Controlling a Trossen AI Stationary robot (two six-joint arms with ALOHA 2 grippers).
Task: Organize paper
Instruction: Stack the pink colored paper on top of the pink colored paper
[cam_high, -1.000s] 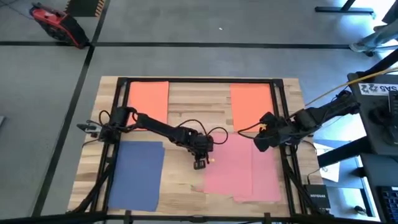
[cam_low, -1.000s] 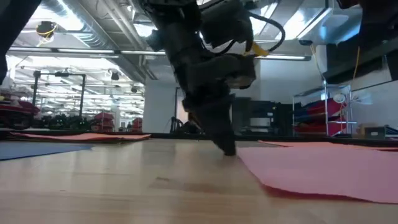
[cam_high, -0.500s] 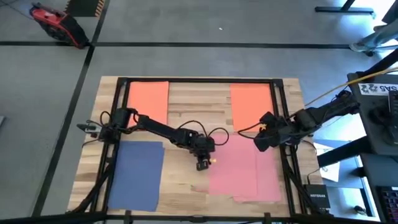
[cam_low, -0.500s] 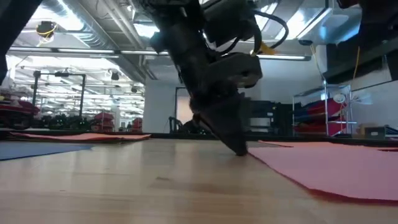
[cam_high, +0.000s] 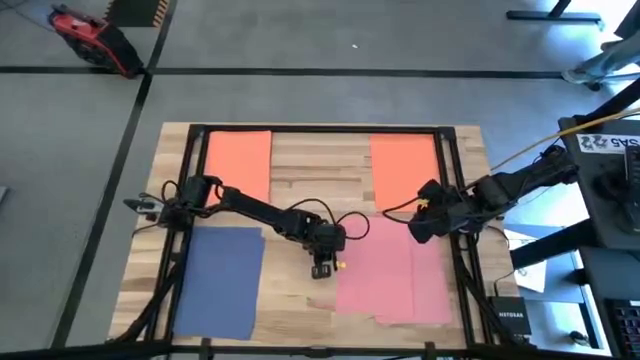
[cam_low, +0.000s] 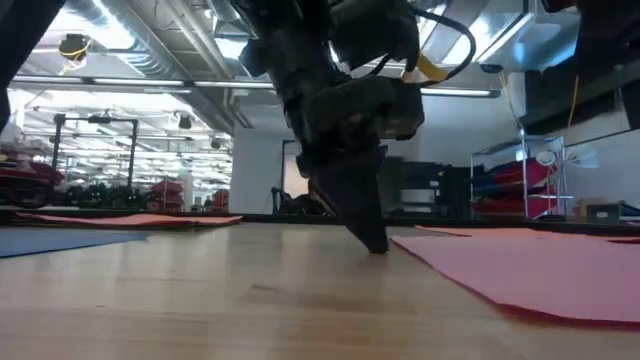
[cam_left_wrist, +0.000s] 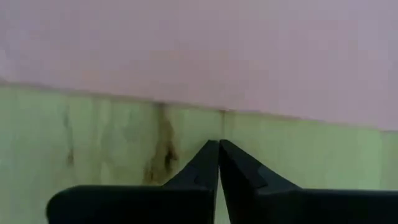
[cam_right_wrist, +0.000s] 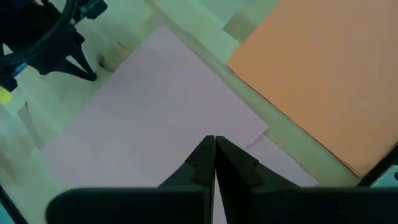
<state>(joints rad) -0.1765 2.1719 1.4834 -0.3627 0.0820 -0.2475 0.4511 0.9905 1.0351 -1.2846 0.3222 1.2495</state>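
My left gripper (cam_high: 321, 268) sits low in the centre of the high view, fingertips pressed together and holding nothing, its tip down at the bare wood just beside the left edge of the pink paper (cam_high: 385, 270). In the low view that gripper (cam_low: 372, 240) stands like a closed wedge at the far left corner of the pink sheet (cam_low: 520, 265), which lies flat to the right. My right gripper (cam_high: 418, 228) hangs at the right of the high view over the upper edge of the pink sheet, its fingers also shut with nothing between them. As for progress, I judge it partway: two orange sheets lie separately at the top, one upper left (cam_high: 238, 160) and one upper right (cam_high: 403, 165), the blue sheet (cam_high: 220, 280) lies lower left, and the pink sits lower right with a second pink layer peeking out along its right side. Nothing is gathered into one stack on the table (cam_high: 310, 160) yet, so the sheets are spread in four places, and collecting or squaring them is what remains.
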